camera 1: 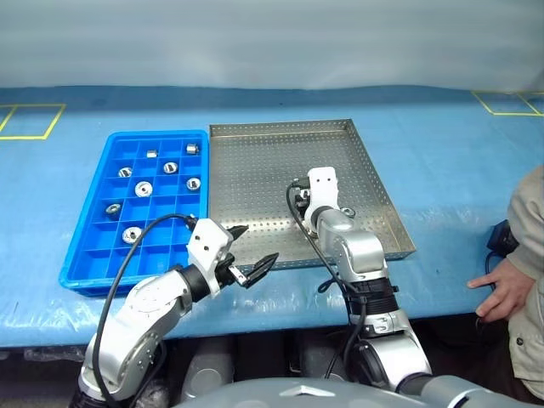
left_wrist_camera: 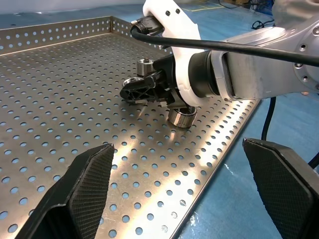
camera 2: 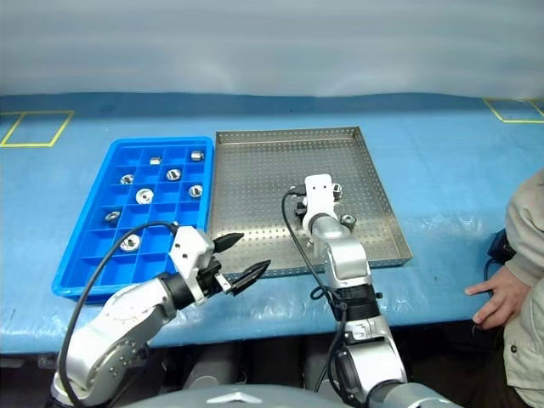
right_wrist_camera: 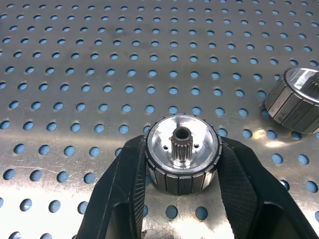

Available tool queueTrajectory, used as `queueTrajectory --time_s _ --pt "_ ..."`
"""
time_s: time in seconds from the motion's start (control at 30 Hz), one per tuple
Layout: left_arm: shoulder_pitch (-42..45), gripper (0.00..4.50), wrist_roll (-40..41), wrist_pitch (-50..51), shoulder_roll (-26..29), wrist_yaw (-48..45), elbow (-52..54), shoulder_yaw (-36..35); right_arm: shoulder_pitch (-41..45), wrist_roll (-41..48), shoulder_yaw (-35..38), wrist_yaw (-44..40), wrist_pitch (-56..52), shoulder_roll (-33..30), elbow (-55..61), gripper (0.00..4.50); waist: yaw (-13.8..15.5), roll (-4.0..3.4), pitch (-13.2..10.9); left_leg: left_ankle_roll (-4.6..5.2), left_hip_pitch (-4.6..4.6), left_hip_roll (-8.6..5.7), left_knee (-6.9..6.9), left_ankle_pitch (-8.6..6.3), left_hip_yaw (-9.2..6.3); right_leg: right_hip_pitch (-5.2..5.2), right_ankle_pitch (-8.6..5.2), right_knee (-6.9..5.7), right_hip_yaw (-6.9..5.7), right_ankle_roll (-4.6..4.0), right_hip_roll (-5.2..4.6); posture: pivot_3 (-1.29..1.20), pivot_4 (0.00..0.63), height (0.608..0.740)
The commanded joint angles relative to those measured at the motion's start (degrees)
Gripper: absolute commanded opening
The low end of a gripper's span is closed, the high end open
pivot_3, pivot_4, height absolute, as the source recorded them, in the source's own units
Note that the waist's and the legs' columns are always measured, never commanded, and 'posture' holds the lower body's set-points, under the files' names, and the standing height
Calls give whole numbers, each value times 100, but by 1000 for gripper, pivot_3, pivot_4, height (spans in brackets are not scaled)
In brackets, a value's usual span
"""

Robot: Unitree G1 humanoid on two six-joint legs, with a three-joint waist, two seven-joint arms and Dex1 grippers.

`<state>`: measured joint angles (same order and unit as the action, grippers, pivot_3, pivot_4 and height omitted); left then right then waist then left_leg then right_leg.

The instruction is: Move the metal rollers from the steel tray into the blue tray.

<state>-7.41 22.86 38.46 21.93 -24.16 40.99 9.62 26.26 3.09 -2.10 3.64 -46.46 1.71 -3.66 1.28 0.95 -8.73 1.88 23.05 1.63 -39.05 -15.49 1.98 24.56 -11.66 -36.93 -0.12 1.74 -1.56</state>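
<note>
The right gripper [right_wrist_camera: 182, 199] was closed on one metal roller [right_wrist_camera: 183, 152], a finger on each side, likely to lift it from the steel tray [camera 1: 255, 161]. Another roller [right_wrist_camera: 295, 99] lay just beside it. The left gripper [camera 1: 252, 252] hung open and empty, with the blue tray [camera 1: 92, 259] near it, already holding several rollers.

Setting: an industrial workshop or robot test station, not a home. A long bench [camera 1: 442, 161] runs across the frame, covered in blue sheeting with yellow taped squares [camera 1: 31, 121] at upper left and upper right. At centre stands a perforated steel tray [camera 1: 255, 161]; just left of it, touching, a blue tray [camera 1: 93, 246] with a grid of compartments holding machined metal rollers [camera 1: 144, 189]. The background at top is a plain pale wall [camera 1: 272, 42]. At the right edge a person's hand [camera 1: 501, 287] rests on the bench.
</note>
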Motion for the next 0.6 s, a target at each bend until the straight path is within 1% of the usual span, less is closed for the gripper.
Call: queueTrajectory --time_s 0.03,0.23,0.4,0.5,0.6 --pt "20 4500 -66 -286 -221 294 268 -168 209 -5 -36 -85 122 14 287 1704 7 -1 -1 0 0 0 0 0 0 0 0 0 0 0 -1 149 150 740" --pt "66 4500 -273 -766 -915 1178 202 -804 554 139 -466 -670 423 93 796 1704 8 -14 -9 0 1 1 1 0 0 3 2 -1 0 4 2 187 150 740" --pt "-22 4500 -489 -910 -1042 1569 274 -1190 794 168 -956 -1105 575 259 833 1704 103 -13 -8 0 0 3 11 0 -9 3 11 -1 -8 14 8 264 150 740" --pt "-220 4500 -597 -950 -1086 1762 446 -1335 892 196 -1196 -1302 681 418 673 1704 192 -12 -9 -1 2 2 15 0 -11 2 22 1 -13 -4 4 327 150 740" --pt "-541 4500 -745 -968 -1150 2004 666 -1464 959 189 -1470 -1499 808 591 459 1704 311 -12 -10 -2 8 1 15 -1 -11 4 22 9 -15 -5 1 375 150 740"
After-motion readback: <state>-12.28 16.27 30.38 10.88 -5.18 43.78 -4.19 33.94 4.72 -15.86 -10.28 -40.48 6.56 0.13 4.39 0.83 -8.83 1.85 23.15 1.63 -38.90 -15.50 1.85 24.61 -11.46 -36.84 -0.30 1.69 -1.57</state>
